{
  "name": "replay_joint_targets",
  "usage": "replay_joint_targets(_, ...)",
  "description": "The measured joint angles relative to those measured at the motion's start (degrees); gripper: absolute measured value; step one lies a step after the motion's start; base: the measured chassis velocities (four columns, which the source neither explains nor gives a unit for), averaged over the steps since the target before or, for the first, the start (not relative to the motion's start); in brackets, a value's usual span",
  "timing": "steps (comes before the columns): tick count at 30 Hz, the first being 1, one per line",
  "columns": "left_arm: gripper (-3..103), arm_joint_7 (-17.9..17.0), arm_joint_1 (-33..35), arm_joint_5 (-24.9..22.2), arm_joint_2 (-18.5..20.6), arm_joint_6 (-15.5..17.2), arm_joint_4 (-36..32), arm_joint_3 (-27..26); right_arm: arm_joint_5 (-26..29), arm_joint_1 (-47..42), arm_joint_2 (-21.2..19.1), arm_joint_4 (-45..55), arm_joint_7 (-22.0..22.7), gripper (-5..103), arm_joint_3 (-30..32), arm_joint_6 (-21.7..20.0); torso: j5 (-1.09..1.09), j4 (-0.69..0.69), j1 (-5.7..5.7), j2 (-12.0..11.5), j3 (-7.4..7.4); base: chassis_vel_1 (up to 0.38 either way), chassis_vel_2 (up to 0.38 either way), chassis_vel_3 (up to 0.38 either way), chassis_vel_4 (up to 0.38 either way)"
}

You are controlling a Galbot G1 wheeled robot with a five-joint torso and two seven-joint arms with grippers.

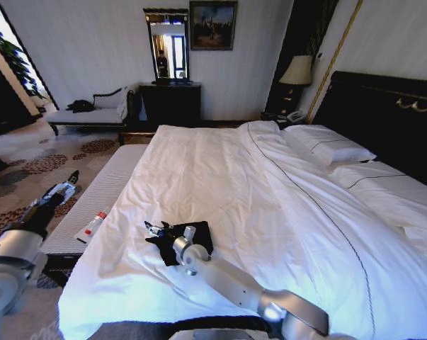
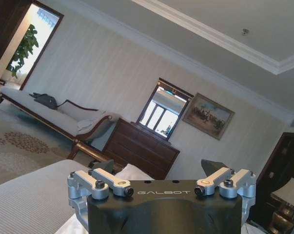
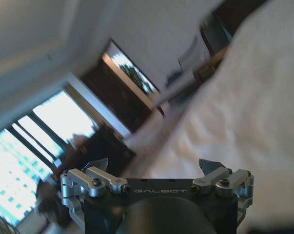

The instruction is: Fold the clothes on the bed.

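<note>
The clothes (image 1: 194, 235) are a black crumpled bundle on the bed (image 1: 270, 205), near its front left corner on the white cover. My right arm reaches in from the lower right. Its gripper (image 1: 154, 230) is at the left edge of the bundle and points away from the bed. In the right wrist view this gripper (image 3: 154, 166) is open with nothing between its fingers; the white cover lies beside it. My left gripper (image 1: 69, 180) is raised off the bed's left side, over the bench. It (image 2: 159, 168) is open and empty, facing the far wall.
A grey bench (image 1: 100, 195) runs along the bed's left side with a small bottle (image 1: 93, 225) on it. A chaise longue (image 1: 93, 113) and a dark dresser with a mirror (image 1: 169, 99) stand at the far wall. Pillows (image 1: 330, 145) and the dark headboard (image 1: 390, 113) are at the right.
</note>
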Motion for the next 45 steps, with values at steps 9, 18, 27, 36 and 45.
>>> replay_joint_targets(9,100,-0.58,2.46,9.93,-0.09,-0.55,1.73,7.38,-5.49,-3.3,-21.55,21.11,2.27,100,17.1,3.05,0.0,-0.02,0.0,0.01,-0.01,0.0,0.0,0.0,0.0)
replay_joint_targets(18,100,-2.45,6.4,25.04,-0.74,-2.98,-2.55,20.63,-14.88,-32.65,-33.91,37.37,7.15,100,48.99,4.63,0.05,-0.03,-0.01,0.01,-0.02,0.0,0.0,0.0,0.0)
replay_joint_targets(27,100,3.37,15.24,48.73,-1.91,-12.17,-3.5,28.18,-28.36,-62.94,-25.94,55.87,11.15,100,71.33,0.44,0.0,-0.01,-0.02,0.02,-0.02,0.0,0.0,0.0,0.0)
replay_joint_targets(36,100,8.73,18.88,46.2,-1.81,-13.86,-7.3,31.04,-34.64,-75.11,-18.0,66.71,11.98,100,77.93,-0.49,-0.03,-0.01,-0.02,0.02,-0.02,0.0,0.0,0.0,0.0)
replay_joint_targets(45,100,11.0,19.8,43.05,-1.01,-13.87,-7.4,30.6,-32.86,-76.78,-17.17,66.98,12.31,100,78.71,-2.01,-0.01,-0.01,0.0,0.02,-0.01,0.0,0.0,0.0,0.0)
